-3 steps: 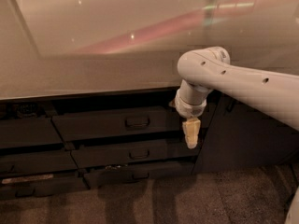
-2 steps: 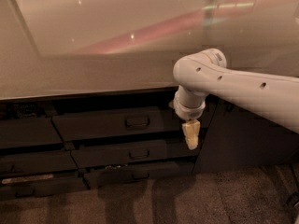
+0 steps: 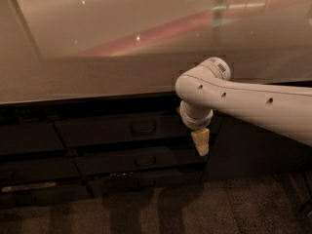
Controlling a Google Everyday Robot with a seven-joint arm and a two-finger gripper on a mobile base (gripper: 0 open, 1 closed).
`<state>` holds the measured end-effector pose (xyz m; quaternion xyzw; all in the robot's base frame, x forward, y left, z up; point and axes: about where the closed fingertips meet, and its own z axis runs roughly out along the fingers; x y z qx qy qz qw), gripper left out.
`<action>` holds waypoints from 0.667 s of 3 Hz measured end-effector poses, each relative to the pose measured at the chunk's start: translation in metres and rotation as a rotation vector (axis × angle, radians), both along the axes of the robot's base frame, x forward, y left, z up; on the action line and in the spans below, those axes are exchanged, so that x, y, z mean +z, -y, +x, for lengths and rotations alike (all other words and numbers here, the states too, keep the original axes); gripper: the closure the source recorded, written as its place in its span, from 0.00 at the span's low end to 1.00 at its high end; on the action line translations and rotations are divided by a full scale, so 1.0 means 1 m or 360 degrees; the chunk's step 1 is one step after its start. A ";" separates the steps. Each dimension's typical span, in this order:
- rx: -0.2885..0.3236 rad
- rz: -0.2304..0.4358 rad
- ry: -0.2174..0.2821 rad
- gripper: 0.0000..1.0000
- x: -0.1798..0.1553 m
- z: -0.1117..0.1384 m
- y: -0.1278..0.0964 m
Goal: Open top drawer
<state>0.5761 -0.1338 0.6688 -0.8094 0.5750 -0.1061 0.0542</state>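
The top drawer (image 3: 122, 129) is a wide dark front just under the countertop, with a small dark bar handle (image 3: 143, 127) at its centre. It sits flush with the fronts around it. My gripper (image 3: 201, 143) hangs pointing down from the white arm (image 3: 243, 101), to the right of the handle and slightly lower, in front of the drawer's right end. It touches nothing that I can see.
A pale glossy countertop (image 3: 97, 67) overhangs the drawers. Two more dark drawers with handles (image 3: 141, 161) lie below the top one. Narrower dark fronts (image 3: 29, 140) stand to the left, a dark cabinet panel (image 3: 243, 150) to the right. Carpet (image 3: 170, 208) covers the floor.
The arm's elbow has shifted slightly to the left and down, and the gripper has tilted, its fingers staying about where they were. The drawers have not moved.
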 end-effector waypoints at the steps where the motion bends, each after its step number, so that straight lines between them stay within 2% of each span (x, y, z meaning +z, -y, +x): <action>1: 0.0000 0.0000 0.0000 0.00 0.000 0.000 0.000; 2: -0.0082 0.0006 -0.0110 0.00 -0.034 0.014 0.028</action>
